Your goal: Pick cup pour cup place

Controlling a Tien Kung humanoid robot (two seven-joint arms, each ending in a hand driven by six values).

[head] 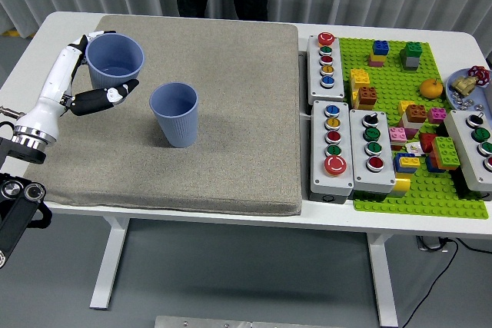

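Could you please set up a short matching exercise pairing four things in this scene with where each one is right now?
Things:
1. Held cup
2. Standing cup
3. Orange
4. Left hand

Places:
a. on the green baseplate, towards the right
b. closed around a cup over the mat's left part
c. upright on the grey mat, near its middle
d. gripped in the robot's fingers, open mouth showing

Pairs: 1-d, 2-c, 3-a, 4-b

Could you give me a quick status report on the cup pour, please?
Left robot hand shut on held cup, lifted. Target cup upright on mat, nothing between them. Right arm not in view.
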